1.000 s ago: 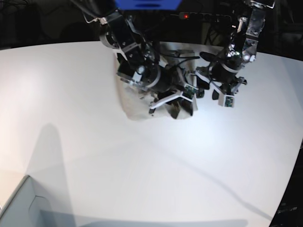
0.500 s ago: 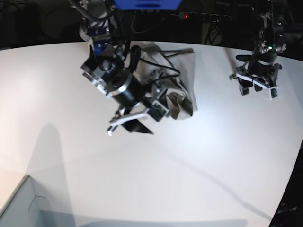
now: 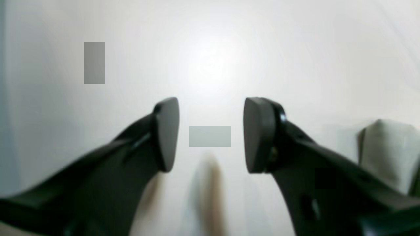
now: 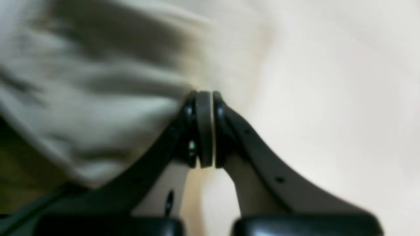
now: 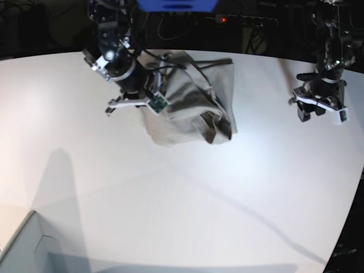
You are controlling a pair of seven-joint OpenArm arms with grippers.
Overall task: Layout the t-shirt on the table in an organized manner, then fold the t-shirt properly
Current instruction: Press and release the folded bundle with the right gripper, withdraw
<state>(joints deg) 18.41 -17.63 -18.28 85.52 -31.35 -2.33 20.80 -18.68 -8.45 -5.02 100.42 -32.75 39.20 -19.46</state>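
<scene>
The light grey-beige t-shirt (image 5: 193, 105) lies crumpled in a heap at the back middle of the white table (image 5: 187, 199). My right gripper (image 5: 116, 106) hovers at the heap's left edge. In the right wrist view it (image 4: 205, 127) is shut, pads pressed together, and I see no cloth between them; blurred t-shirt folds (image 4: 98, 85) fill the left behind it. My left gripper (image 5: 320, 112) hangs over bare table far to the right of the shirt. In the left wrist view it (image 3: 211, 134) is open and holds nothing, with a bit of t-shirt (image 3: 387, 150) at the right edge.
A pale grey box corner (image 5: 23, 247) stands at the front left. Beyond the table's curved far edge lies dark clutter with cables and a power strip (image 5: 244, 20). Long shadows cross the table's front half.
My right arm has swung from the shirt's front to its back left edge, and its jaws went from open to shut. The left arm shifted right. More of the shirt shows.
</scene>
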